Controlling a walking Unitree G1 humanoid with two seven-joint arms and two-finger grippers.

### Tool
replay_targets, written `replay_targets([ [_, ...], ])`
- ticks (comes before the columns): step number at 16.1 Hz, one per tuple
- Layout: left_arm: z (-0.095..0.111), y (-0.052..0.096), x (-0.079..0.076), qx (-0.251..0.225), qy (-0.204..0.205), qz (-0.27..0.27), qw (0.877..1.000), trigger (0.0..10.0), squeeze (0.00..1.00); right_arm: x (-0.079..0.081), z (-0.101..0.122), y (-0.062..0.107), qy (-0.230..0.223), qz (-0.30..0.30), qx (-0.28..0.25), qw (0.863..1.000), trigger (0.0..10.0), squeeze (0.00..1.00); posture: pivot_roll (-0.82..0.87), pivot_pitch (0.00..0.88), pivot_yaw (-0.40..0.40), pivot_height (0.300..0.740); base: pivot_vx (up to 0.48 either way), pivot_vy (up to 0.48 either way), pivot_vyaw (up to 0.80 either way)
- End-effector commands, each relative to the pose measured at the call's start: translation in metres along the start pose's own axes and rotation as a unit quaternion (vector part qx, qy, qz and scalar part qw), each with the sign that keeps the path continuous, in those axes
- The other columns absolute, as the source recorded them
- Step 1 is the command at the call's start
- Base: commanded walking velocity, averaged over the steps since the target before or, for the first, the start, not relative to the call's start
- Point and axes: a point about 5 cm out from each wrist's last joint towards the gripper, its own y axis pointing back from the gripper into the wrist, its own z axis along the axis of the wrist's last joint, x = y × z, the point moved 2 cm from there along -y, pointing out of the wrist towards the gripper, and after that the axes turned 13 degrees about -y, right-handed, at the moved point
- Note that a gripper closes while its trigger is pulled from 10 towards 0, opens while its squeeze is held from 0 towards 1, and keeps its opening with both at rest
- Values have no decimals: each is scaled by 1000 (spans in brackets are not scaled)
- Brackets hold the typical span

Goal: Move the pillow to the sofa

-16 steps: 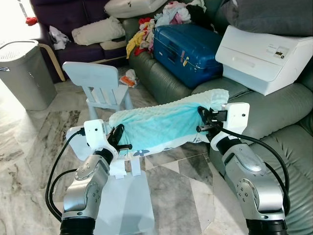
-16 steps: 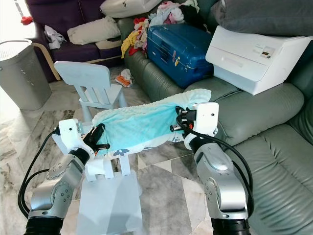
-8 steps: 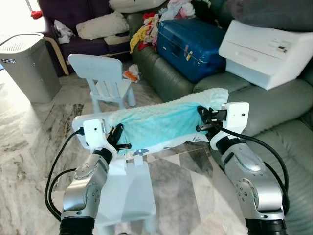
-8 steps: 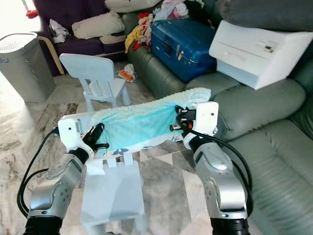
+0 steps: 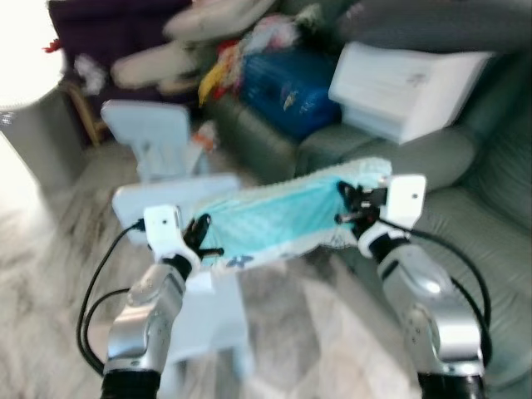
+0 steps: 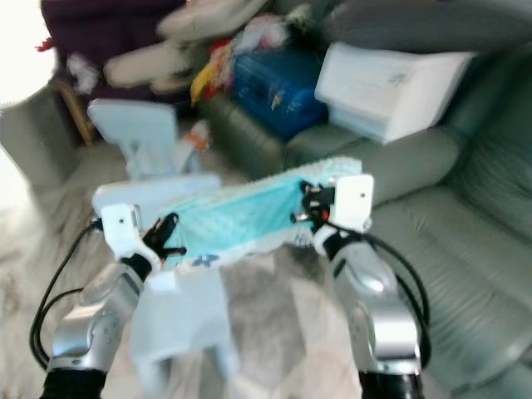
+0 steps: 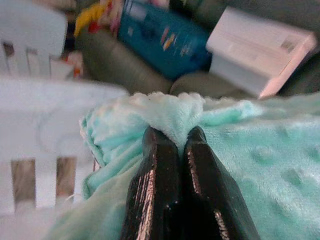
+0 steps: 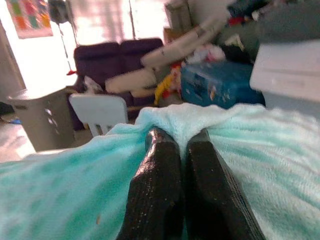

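A flat mint-green pillow point(image 5: 278, 218) with a nubby surface hangs stretched in the air between my two grippers, in front of the grey-green sofa point(image 5: 490, 224). My left gripper point(image 5: 202, 237) is shut on its left end; the black fingers point(image 7: 165, 190) pinch a fold of the fabric. My right gripper point(image 5: 345, 204) is shut on the right end, its fingers point(image 8: 170, 180) pressed together on the cloth. The head views are blurred by motion.
A white box point(image 5: 403, 83) and a blue suitcase point(image 5: 287, 83) lie on the sofa's far seats among clothes. Two pale blue child chairs point(image 5: 154, 137) point(image 5: 204, 320) stand on the marble floor to my left. A grey bin point(image 8: 35, 117) stands further left.
The whole scene has shifted and blurred as the camera turned toward the sofa. Both grippers keep the same hold on the pillow.
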Motion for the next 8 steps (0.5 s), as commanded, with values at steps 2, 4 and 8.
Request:
replay_targets([
  [2, 3, 1, 5, -8, -3, 13, 1000, 10000, 0, 6, 9, -4, 4, 11, -18, 1000, 10000, 0, -185, 0, 18, 740, 0, 0, 0],
  [4, 6, -2, 11, -11, -7, 20, 1000, 10000, 0, 6, 8, -4, 4, 9, -16, 1000, 10000, 0, -187, 0, 20, 740, 0, 0, 0],
  [8, 14, -6, 21, -22, -28, 38, 999, 10000, 0, 5, 8, -3, 3, 6, -14, 1000, 10000, 0, -188, 0, 24, 740, 0, 0, -753],
])
